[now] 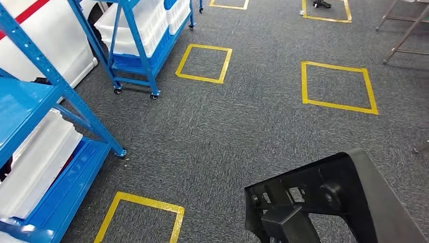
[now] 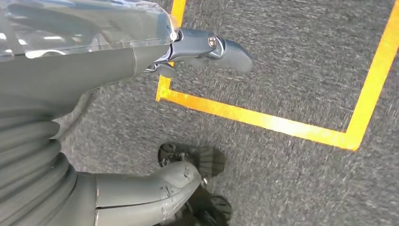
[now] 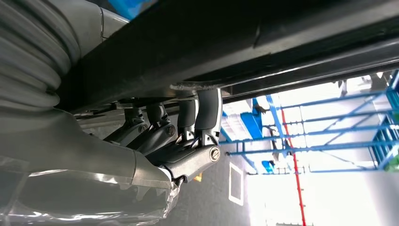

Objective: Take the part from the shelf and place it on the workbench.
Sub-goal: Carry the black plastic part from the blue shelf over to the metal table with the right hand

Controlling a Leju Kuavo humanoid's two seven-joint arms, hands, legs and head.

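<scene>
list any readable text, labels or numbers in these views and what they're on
None can be read.
The black part held by the right hand carries no visible lettering.
The blue shelf, its white bins and the yellow floor tape are plain, with no words or numbers.

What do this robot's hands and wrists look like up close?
Each wrist wears a grey ribbed cover, partly wrapped in clear, crinkled plastic film. The left hand has a thick, smooth grey thumb and a blue-grey finger with a small silver screw at its hinge. The right hand has darker, segmented fingers with the same round screw heads.
</scene>
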